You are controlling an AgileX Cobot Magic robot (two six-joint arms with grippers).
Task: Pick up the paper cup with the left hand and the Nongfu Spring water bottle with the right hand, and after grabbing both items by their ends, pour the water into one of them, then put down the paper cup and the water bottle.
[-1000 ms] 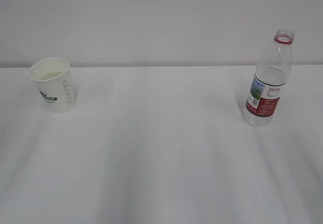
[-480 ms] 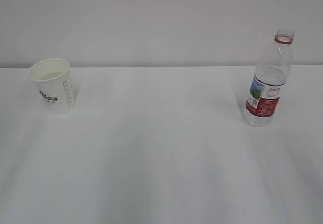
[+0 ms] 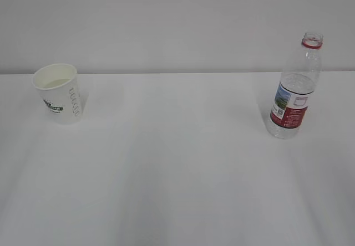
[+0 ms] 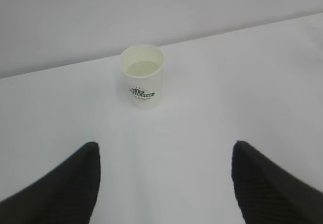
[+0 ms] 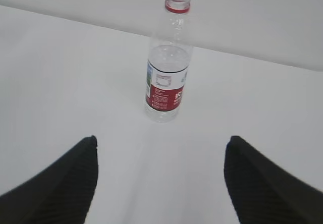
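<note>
A white paper cup [image 3: 57, 93] and a Nongfu Spring water bottle [image 3: 295, 87] stand upright and well apart on a bare white table [image 3: 177, 174], the cup at the far left and the bottle at the far right, both close to the pale wall [image 3: 177, 19] behind. Neither arm appears in the exterior view.

From the left wrist view, the left hand [image 4: 164, 176] hangs back from the cup [image 4: 143, 76], its two black fingers [image 4: 65, 183] spread wide with nothing between them; the cup sits ahead, roughly centred in the gap. The right hand [image 5: 160, 176] mirrors it, jaws wide and empty, with the bottle [image 5: 169, 57] straight ahead and roughly centred.

How far the job has gone is hard to call. The bottle has no cap and carries water [image 5: 169, 57] to about shoulder height; the cup's inside shows a pale level surface that may be liquid, though the view is too soft to be sure. If that is water, the pour is done and both items are already set down, leaving only the arms to clear off. If not, everything remains: grasp each item, lift, pour, and replace.

Nothing else sits on the table, and no obstacle lies between either gripper and its target. The tall, open bottle would be the likelier one to tip under a careless touch.
</note>
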